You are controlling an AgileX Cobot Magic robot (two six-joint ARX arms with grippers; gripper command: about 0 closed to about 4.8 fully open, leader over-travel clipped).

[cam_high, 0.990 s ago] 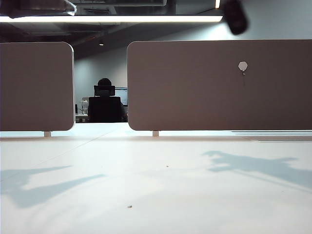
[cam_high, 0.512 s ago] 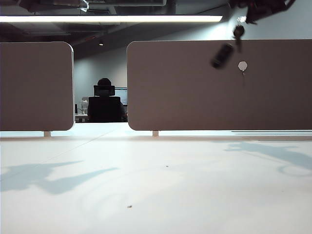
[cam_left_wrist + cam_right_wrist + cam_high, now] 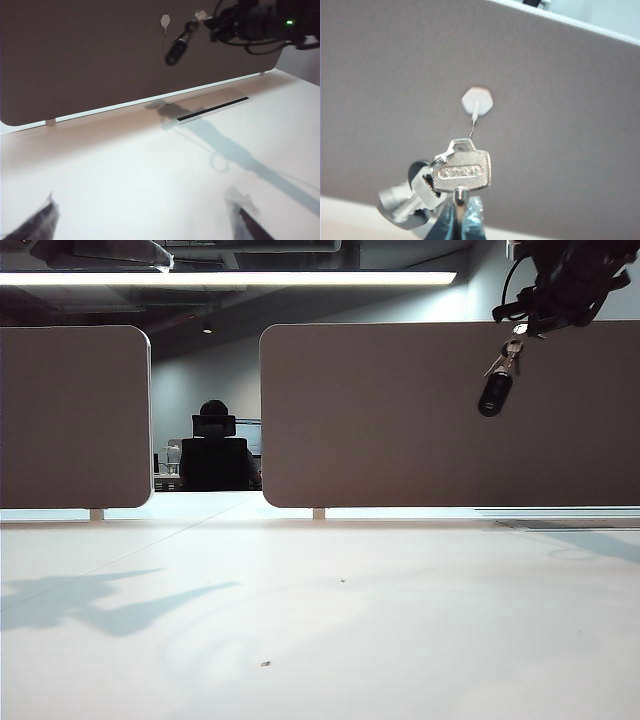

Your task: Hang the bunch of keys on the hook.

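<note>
Grey partition panels [image 3: 400,420] behind white table [image 3: 320,620]

Bunch of keys [image 3: 451,176] dangles off the table near white hexagonal hook [image 3: 477,101].

The black right arm [image 3: 260,22] carries looped black cables and a green light; translucent tape wraps the dark left gripper [image 3: 145,220] fingertips [image 3: 37,222].

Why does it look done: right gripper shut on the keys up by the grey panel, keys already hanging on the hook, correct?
Not quite. The right gripper is shut on the keys by the grey panel, but they are not on the hook yet. The right wrist view shows the hook bare, the keys apart from it.
</note>
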